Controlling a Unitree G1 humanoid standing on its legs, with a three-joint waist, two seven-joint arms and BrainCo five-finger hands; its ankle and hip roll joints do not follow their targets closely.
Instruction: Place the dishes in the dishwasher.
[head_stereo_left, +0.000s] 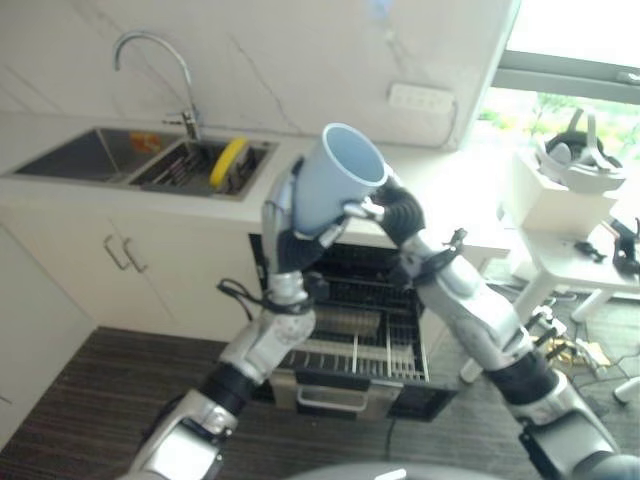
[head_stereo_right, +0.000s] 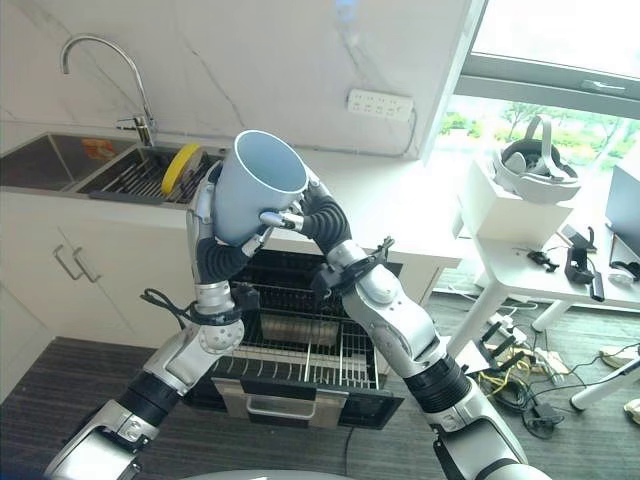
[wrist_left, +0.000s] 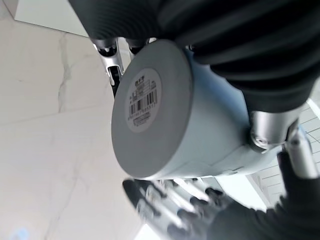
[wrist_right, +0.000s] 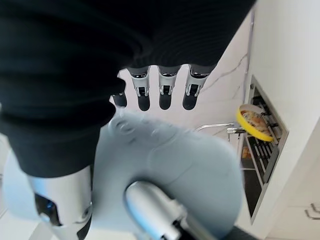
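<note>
While both hands are at mug (head_stereo_left: 338, 180) above open dishwasher (head_stereo_left: 350, 340), left hand (head_stereo_left: 285, 225) wrapping body, right hand (head_stereo_left: 395, 212) open beside it; racks looking bare, yellow plate (head_stereo_left: 228, 160) waiting in sink (head_stereo_left: 150, 160).

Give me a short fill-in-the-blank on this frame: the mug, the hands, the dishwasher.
1. The light blue mug is held up by ____ hand, the left hand.
2. Below it, the dishwasher rack is pulled ____.
3. The yellow plate stands in the ____.

Missing words: one; out; sink
</note>
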